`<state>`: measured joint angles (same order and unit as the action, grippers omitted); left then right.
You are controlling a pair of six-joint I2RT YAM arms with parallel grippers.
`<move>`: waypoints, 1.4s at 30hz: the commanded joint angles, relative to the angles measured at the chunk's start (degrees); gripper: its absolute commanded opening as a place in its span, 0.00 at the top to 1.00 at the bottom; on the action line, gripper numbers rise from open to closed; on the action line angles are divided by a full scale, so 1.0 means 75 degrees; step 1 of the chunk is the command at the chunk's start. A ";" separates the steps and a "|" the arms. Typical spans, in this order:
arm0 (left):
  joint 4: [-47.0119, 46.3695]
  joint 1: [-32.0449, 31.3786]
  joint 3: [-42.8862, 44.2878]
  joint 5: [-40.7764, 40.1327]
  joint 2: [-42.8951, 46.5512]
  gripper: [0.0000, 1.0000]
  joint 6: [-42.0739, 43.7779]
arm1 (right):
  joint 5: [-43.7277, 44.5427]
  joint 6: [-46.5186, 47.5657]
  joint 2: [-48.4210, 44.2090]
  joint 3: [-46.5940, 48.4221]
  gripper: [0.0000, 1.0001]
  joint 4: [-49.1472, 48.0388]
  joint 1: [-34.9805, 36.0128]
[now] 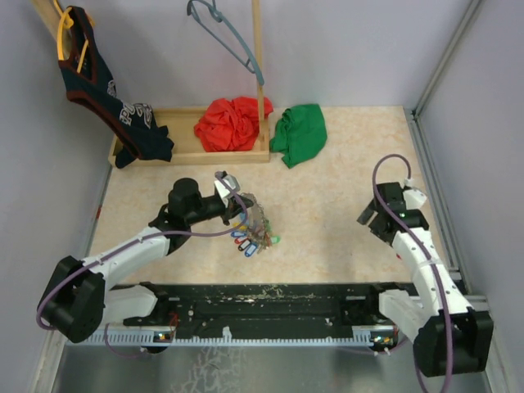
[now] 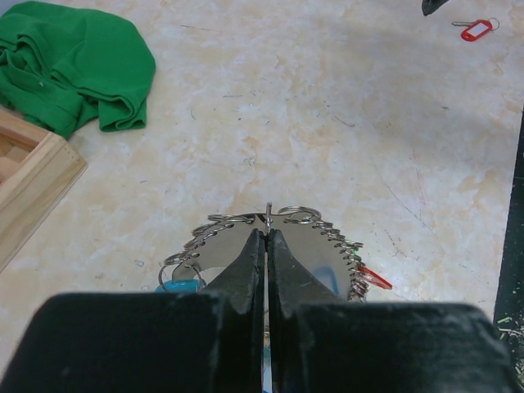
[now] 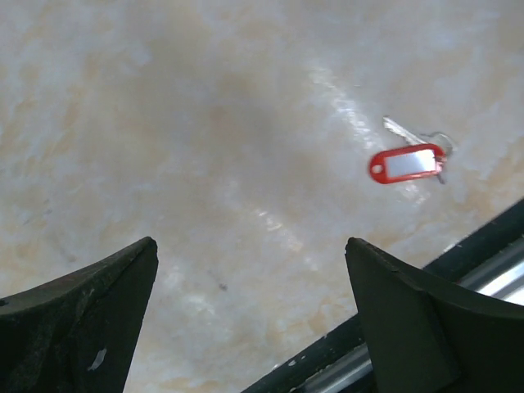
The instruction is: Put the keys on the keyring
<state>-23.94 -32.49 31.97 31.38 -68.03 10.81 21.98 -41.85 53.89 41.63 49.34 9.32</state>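
The left gripper [image 2: 267, 234] has its fingers [image 2: 246, 266] pinched tight on the crown of the keyring [image 2: 214, 223], and a thin bit of metal stands up just past their tips. In the left wrist view the ring arches from side to side across the fingers. It is strung with small split rings, and both ends drop back under the gripper, with a red tag [image 2: 372, 278] at the right end. From above, the keys [image 1: 254, 233] trail from the gripper tip toward the near edge of the table [image 1: 344, 164], about mid-table, with the coloured tags fanned out at the lower end. The left arm [image 1: 139, 241] lies low and stretched, reaching up and to the right from its base.

The right gripper [image 3: 250, 243] is spread wide, and its fingers [image 3: 90, 315] hold nothing over bare tabletop. Beyond them, apart from both, a red-tagged key [image 3: 407, 162] lies flat near the table's dark edge. The tag's long axis runs nearly level across the right wrist view, and the blade points up and left from the small ring at the tag's right end. The right arm [image 1: 417, 254] stands folded at the right side of the table, its gripper turned leftward.

A green cloth [image 2: 74, 65] and a wooden tray [image 2: 24, 188] lie well beyond the keyring.
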 commanded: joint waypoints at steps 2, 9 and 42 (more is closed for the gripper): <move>0.0172 -0.0039 0.0193 0.0080 0.0174 1.00 0.0094 | 0.0661 -0.0214 0.0131 -0.0244 0.10 -0.0048 -0.1389; 0.0168 -0.0073 0.0168 0.0040 0.0160 1.00 0.0175 | 0.1048 -0.0620 0.0538 -0.0609 0.22 -0.0353 -0.2931; 0.0368 -0.0109 0.0249 0.0076 0.0012 1.00 0.0422 | -0.0768 -0.0335 0.1658 -0.1708 0.64 -0.2416 -0.4889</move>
<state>-20.99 -33.01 32.01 31.51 -68.12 13.37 22.74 -46.24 66.76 29.52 31.29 -27.20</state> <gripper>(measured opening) 0.006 0.372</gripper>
